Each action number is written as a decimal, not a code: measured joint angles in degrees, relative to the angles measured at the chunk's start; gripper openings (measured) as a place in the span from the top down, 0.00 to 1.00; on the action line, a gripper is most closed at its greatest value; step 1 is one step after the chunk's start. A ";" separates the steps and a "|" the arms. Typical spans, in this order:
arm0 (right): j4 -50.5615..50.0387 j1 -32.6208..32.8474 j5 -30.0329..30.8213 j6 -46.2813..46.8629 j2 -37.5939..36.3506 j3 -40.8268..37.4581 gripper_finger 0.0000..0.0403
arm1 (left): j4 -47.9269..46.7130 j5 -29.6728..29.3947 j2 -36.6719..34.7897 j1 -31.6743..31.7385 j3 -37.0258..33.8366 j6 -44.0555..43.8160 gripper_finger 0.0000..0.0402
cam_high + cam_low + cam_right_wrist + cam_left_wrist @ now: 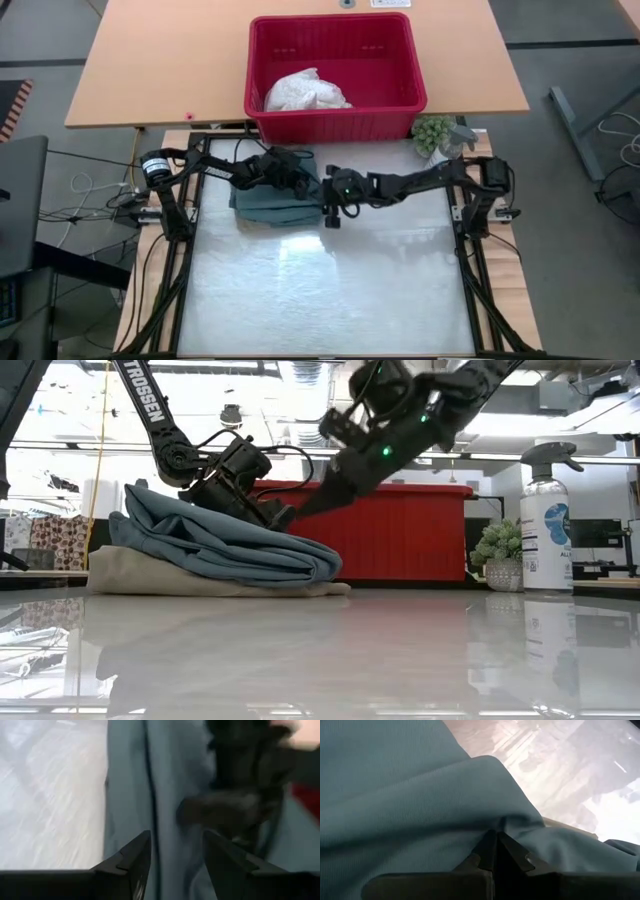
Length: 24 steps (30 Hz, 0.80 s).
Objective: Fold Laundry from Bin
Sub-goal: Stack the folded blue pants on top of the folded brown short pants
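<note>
Teal garment [272, 203] lies on table [330, 290] just near of bin [335, 75], atop beige garment [180, 580]. L gripper [496, 851] clenched on a teal fold. R gripper [175, 857] parted, empty, just above teal's right edge. High view only: white garment [305, 92] in bin. Clearest in low view: beige layer, "TROSSEN" on arm [150, 405], spray bottle [547, 520].

Bright red ribbed bin [335, 75], white garment [305, 92] inside it, dusty teal-green garment [225, 545] over a beige-khaki one [150, 575], pale glossy grey bench [330, 290], black arms, green plant [497, 545], clear spray bottle [546, 520] with blue-and-white label.
</note>
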 joint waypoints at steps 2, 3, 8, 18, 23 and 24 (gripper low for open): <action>-0.29 -0.57 -1.54 -0.01 1.23 0.00 0.51 | 0.03 -0.15 0.00 -0.03 0.00 -0.09 1.00; -0.21 -0.70 -1.55 -0.10 1.93 0.00 0.51 | 0.11 -0.21 0.00 -0.04 0.00 -0.08 1.00; 1.39 -1.36 -2.77 -0.22 4.91 -0.02 0.52 | 0.32 -0.33 0.00 -0.06 0.00 -0.22 1.00; 1.25 -1.23 -2.89 0.00 6.72 3.41 0.94 | 0.59 -1.44 0.00 -0.12 0.00 -0.26 1.00; -0.16 -0.10 -3.35 0.18 6.74 4.62 0.95 | 0.69 -1.73 -0.01 -0.12 0.00 -0.27 1.00; -0.57 0.39 -3.59 0.17 6.72 4.77 0.95 | 0.69 -1.73 0.00 -0.12 0.00 -0.27 1.00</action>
